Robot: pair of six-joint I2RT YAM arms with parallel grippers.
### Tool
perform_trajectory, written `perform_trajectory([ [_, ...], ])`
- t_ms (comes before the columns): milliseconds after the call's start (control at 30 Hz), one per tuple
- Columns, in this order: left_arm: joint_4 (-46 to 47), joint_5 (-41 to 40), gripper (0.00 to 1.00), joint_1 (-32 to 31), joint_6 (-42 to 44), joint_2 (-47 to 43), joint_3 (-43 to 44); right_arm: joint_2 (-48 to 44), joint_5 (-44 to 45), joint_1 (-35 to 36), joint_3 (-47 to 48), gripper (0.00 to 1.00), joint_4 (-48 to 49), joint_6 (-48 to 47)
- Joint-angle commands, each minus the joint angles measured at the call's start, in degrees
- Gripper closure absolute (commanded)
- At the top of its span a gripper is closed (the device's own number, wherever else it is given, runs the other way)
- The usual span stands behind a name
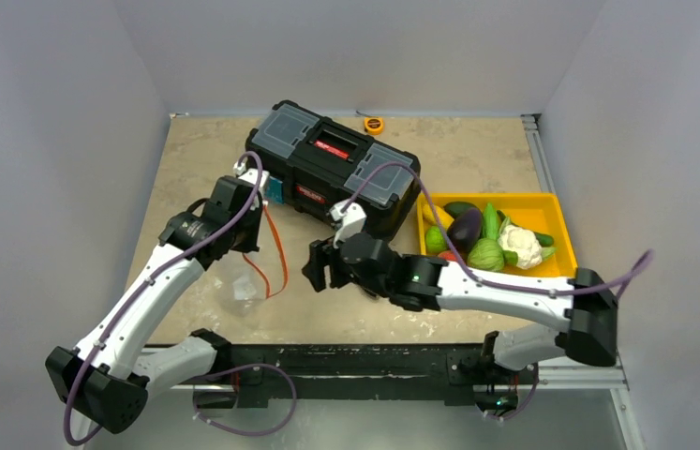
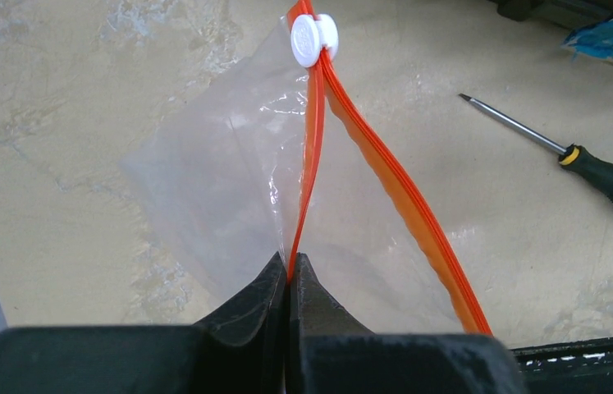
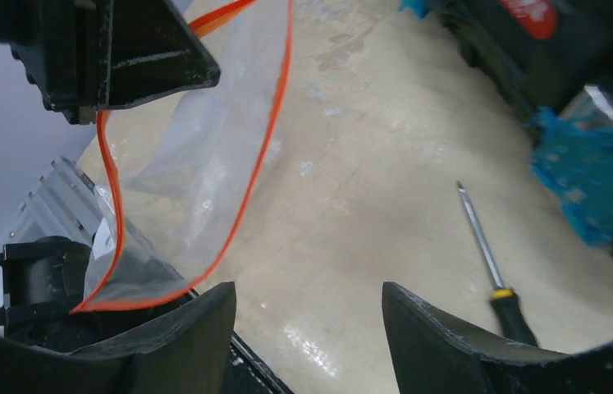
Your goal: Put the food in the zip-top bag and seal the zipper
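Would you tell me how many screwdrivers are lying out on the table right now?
1. The screwdriver lies on the table beside the zip-top bag, towards the toolbox. The top view does not show it, so others may be hidden.

One bag (image 2: 221, 180), one toolbox (image 1: 332, 169), one tray (image 1: 552, 204)

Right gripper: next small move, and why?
Probably swing the right gripper over to the food in the yellow tray. It is open and empty, while the left gripper is shut on the zipper, holding the zip-top bag open; no food is inside yet.
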Motion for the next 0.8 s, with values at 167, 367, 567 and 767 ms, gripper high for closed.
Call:
perform_trajectory([
  [167,1.5,-0.3,1.00,-0.1,0.1,-2.4,-1.9,-24.8,27.0,-4.0,-15.1,0.43,-11.5,9.6],
  [367,1.2,0.3,1.00,-0.2,0.0,-2.0,-1.8,-33.4,26.2,-22.5,-19.8,0.48,-17.9,14.6],
  [567,1.4,0.4,1.00,-0.2,0.0,-2.2,-1.9,-28.8,26.7,-35.4,-17.6,0.44,-21.2,13.2],
  [767,1.5,1.1,1.00,-0.2,0.0,-2.2,-1.8,-19.4,27.1,-42.0,-12.9,0.02,-21.6,9.7],
])
